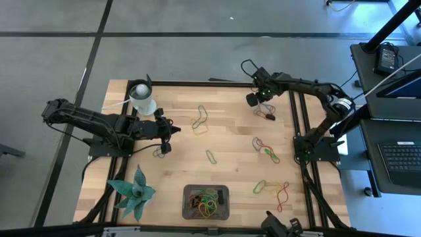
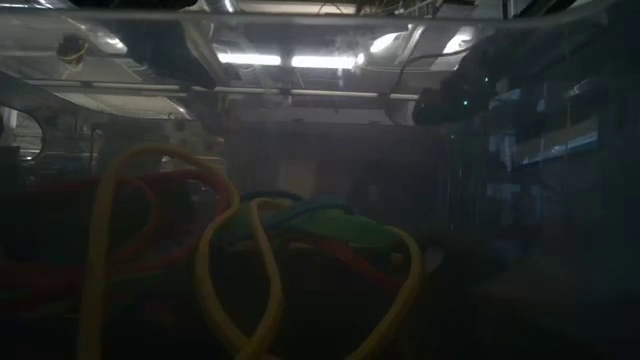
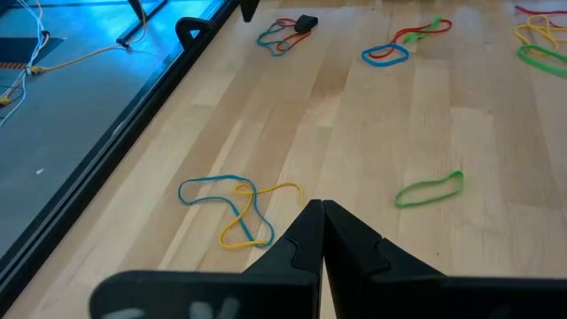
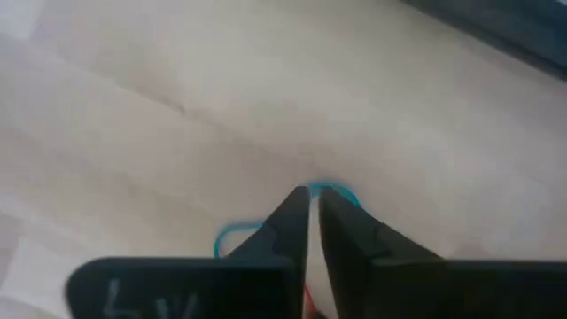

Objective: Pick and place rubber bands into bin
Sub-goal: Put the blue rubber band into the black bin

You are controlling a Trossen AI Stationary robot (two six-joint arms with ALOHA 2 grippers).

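The bin (image 1: 225, 192) is a dark grey tray at the table's front middle, with several rubber bands heaped in it. The low view shows yellow, red and green loops (image 2: 250, 290) very close up. Loose rubber bands lie on the wood: a yellow-blue one (image 1: 199, 118), a green one (image 1: 211, 157) and a mixed cluster (image 1: 265, 150). At the back right, my right gripper (image 1: 252, 100) (image 4: 312, 197) has its fingers nearly together, and a blue band (image 4: 232, 235) shows on both sides of the tips. My left gripper (image 1: 172, 131) (image 3: 321, 208) hovers shut and empty near the yellow-blue band (image 3: 239, 208).
A white cup (image 1: 143, 97) stands at the back left corner. A teal star-shaped plant (image 1: 133, 193) sits at the front left. More bands (image 1: 271, 189) lie at the front right. Black frame rails (image 1: 299, 118) run along the table's right edge.
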